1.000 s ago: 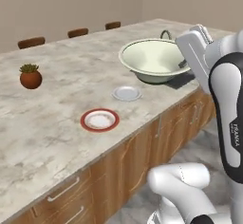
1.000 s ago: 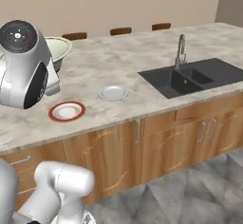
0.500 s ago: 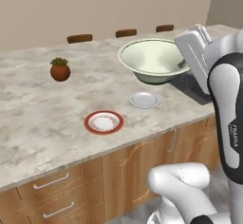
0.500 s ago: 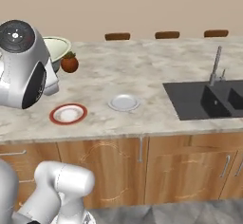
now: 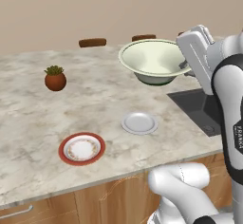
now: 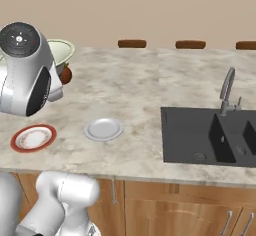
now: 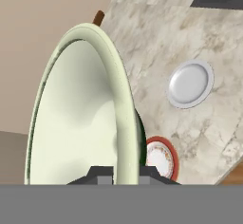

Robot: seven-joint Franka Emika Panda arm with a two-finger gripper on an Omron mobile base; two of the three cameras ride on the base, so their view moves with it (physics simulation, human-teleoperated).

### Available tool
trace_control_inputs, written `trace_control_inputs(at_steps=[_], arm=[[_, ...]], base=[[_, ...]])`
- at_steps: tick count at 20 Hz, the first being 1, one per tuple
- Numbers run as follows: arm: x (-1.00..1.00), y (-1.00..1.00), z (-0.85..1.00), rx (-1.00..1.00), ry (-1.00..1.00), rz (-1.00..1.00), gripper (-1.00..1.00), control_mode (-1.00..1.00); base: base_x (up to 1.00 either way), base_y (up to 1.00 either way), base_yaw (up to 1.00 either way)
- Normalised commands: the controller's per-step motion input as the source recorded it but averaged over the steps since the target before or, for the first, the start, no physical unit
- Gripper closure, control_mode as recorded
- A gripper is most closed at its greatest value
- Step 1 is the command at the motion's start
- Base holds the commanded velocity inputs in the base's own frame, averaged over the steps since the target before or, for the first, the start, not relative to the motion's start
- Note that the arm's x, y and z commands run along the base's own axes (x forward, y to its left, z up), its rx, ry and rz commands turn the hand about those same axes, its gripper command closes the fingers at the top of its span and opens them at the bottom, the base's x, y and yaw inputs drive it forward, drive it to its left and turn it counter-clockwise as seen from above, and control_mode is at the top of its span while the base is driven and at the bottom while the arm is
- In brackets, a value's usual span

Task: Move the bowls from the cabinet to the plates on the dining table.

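The hand (image 7: 118, 173) is clamped on the rim of the cream bowl (image 5: 154, 60), held above the table (image 5: 28, 123) with its red plate (image 5: 81, 148) and grey plate (image 5: 139, 123).

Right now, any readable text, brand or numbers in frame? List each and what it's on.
"FRANKA": reads vertically on the white robot arm at the right edge of the left base view; the small logo mark below it is too blurred to read.
No other text: none on the red plate, grey plate or bowl.
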Motion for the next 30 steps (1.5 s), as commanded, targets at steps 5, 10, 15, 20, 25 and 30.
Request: trace_control_inputs(at_steps=[5, 10, 15, 20, 25, 30], arm=[[0.0, 0.0, 0.0, 0.0, 0.0, 0.0, 1.0, 1.0], [0.0, 0.0, 0.0, 0.0, 0.0, 0.0, 1.0, 1.0], [0.0, 0.0, 0.0, 0.0, 0.0, 0.0, 1.0, 1.0], [0.0, 0.0, 0.0, 0.0, 0.0, 0.0, 1.0, 1.0], [0.0, 0.0, 0.0, 0.0, 0.0, 0.0, 1.0, -1.0], [0.0, 0.0, -0.07, 0.0, 0.01, 0.0, 1.0, -1.0]], base=[[1.0, 0.0, 0.03], [0.68, 0.0, -0.01], [0.0, 0.0, 0.0], [0.0, 0.0, 0.0], [0.0, 0.0, 0.0], [0.0, 0.0, 0.0]])
